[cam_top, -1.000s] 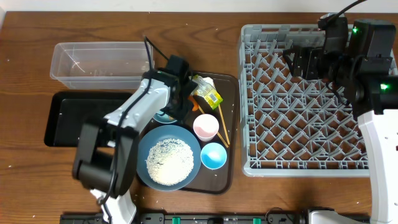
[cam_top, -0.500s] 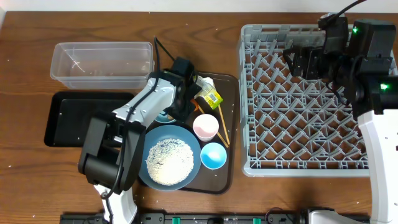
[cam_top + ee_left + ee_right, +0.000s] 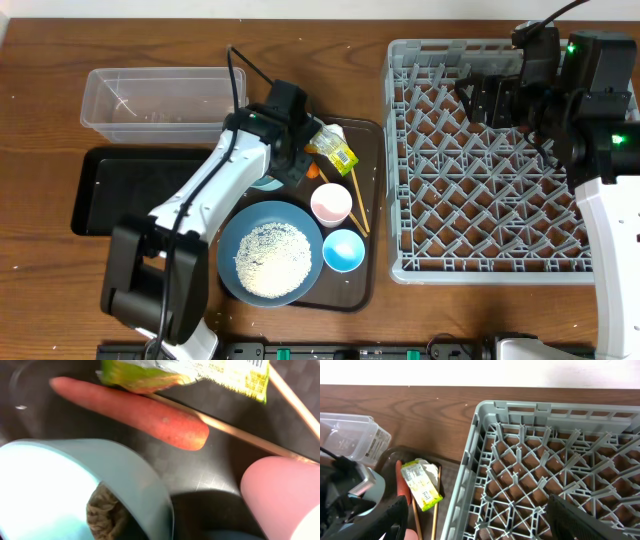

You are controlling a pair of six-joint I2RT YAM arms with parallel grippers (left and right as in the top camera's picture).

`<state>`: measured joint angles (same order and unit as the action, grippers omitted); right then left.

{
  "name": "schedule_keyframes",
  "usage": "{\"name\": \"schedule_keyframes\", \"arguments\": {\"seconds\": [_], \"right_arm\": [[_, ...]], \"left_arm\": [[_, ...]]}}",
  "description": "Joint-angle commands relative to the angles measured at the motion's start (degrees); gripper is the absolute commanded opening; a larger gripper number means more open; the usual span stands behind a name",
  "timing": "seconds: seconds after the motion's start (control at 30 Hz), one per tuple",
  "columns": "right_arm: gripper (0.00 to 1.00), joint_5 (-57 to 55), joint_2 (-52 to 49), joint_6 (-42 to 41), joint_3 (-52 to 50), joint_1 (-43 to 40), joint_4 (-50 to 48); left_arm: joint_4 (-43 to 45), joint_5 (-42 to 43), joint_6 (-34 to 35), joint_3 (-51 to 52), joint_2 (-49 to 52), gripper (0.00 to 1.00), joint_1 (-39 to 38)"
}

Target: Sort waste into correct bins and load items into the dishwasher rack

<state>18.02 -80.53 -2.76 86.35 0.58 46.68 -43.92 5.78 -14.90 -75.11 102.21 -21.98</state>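
The orange carrot (image 3: 135, 412) lies flat on the dark brown serving tray (image 3: 375, 215), across a wooden chopstick (image 3: 240, 435). The green-yellow wrapper (image 3: 185, 372) rests against it. The pink cup (image 3: 285, 495) stands near the carrot's blunt tip. The small light-blue bowl (image 3: 60, 480), with a brown lump (image 3: 102, 515) inside, sits just beside the carrot.

The left end effector (image 3: 298, 165) hangs over the carrot and hides most of it from above. I cannot tell whether its fingers are apart or together.

The big blue plate (image 3: 235, 225) of rice (image 3: 271, 262) and the light-blue cup (image 3: 342, 250) lie nearer the robot. The clear tub (image 3: 165, 100) and black tray (image 3: 120, 190) sit on the table left of the carrot, well apart from it.

To its right is the grey rack (image 3: 490, 200). There the right end effector (image 3: 477, 510) hovers, fingers wide apart and holding nothing.
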Motion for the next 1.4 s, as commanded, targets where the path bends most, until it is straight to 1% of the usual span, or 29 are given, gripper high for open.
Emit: {"name": "schedule_keyframes", "arguments": {"seconds": [0.0, 0.03, 0.23, 0.4, 0.47, 0.63, 0.8, 0.9, 0.97, 1.03, 1.2, 1.27, 1.3, 1.37], "right_arm": [[0.82, -0.24, -0.28, -0.15, 1.03, -0.39, 0.11], [0.82, -0.24, -0.28, -0.15, 1.03, -0.39, 0.17], [0.82, -0.24, -0.28, -0.15, 1.03, -0.39, 0.74], [0.82, -0.24, -0.28, -0.15, 1.03, -0.39, 0.92], [0.82, -0.24, -0.28, -0.15, 1.03, -0.39, 0.87], [0.82, -0.24, -0.39, -0.15, 1.03, -0.39, 0.42], [0.83, -0.24, -0.5, -0.15, 1.03, -0.39, 0.7], [0.83, -0.22, -0.5, -0.17, 1.03, -0.39, 0.72], [0.83, -0.22, -0.5, -0.17, 1.03, -0.39, 0.68], [0.83, -0.22, -0.5, -0.17, 1.03, -0.39, 0.66], [0.83, -0.22, -0.5, -0.17, 1.03, -0.39, 0.74], [0.83, -0.22, -0.5, -0.17, 1.03, -0.39, 0.83], [0.83, -0.22, -0.5, -0.17, 1.03, -0.39, 0.9], [0.83, -0.24, -0.5, -0.17, 1.03, -0.39, 0.96]], "left_arm": [[-0.42, 0.15, 2.64, -0.46, -1.07, 0.3, -0.07], [-0.46, 0.17, 2.99, -0.44, -1.03, 0.33, -0.07], [-0.83, 0.15, 3.19, -0.07, -0.61, 0.43, -0.07], [-0.31, 0.17, 3.15, 0.07, 0.7, 0.48, -0.07], [1.16, 0.17, 2.82, 0.42, 1.42, 0.49, -0.09], [5.05, 0.15, -1.4, 0.96, 5.35, 0.49, -0.13], [5.09, 0.13, -0.79, 0.96, 8.94, 0.49, -0.11], [5.16, 0.13, -0.66, 1.01, 9.33, 0.49, -0.11], [5.84, 0.15, -0.68, 1.01, 9.33, 0.48, -0.11], [6.8, 0.15, -0.68, 1.03, 9.35, 0.44, -0.11], [9.38, 0.15, -0.68, 1.84, 10.19, 0.42, -0.11], [9.44, 0.13, -0.68, 1.84, 11.17, 0.36, -0.11], [9.44, 0.11, -0.68, 1.84, 11.63, 0.3, -0.11], [9.4, 0.02, -0.68, 1.84, 11.8, 0.25, -0.11]]}}
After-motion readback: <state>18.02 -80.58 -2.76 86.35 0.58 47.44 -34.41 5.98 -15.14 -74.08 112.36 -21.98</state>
